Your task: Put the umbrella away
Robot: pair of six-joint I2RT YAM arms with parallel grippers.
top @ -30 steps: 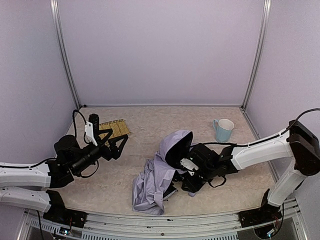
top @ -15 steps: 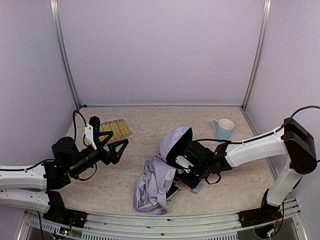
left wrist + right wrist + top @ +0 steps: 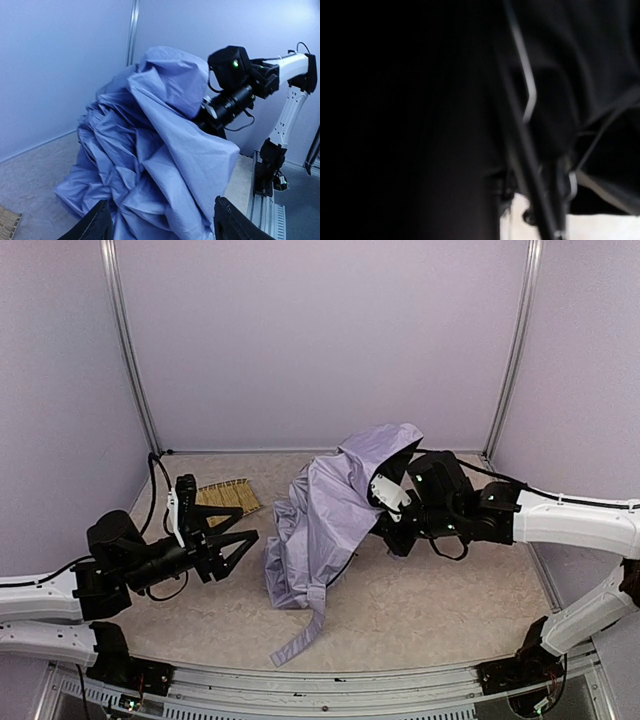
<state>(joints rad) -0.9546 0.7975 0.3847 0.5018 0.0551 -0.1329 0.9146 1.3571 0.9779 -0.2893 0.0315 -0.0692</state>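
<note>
The umbrella (image 3: 325, 505) is a crumpled mass of pale lavender fabric, raised at its right end and trailing down to the tabletop, with a strap end lying toward the front. My right gripper (image 3: 386, 523) is tucked under the raised canopy and shut on the umbrella; its fingertips are hidden. The right wrist view is almost all black lining, crossed by thin ribs (image 3: 522, 100). My left gripper (image 3: 240, 552) is open, just left of the fabric and apart from it. In the left wrist view, the umbrella (image 3: 165, 145) fills the space ahead of my left gripper (image 3: 162, 225).
A small bamboo mat (image 3: 228, 496) lies at the back left, behind the left gripper; its corner (image 3: 7, 225) shows in the left wrist view. The right arm (image 3: 560, 515) reaches across the right side. Walls enclose the table on three sides.
The right arm has raised the umbrella's right end and pulled it back, while the rest still trails down to the tabletop. The left gripper has risen a little and narrowed slightly.
</note>
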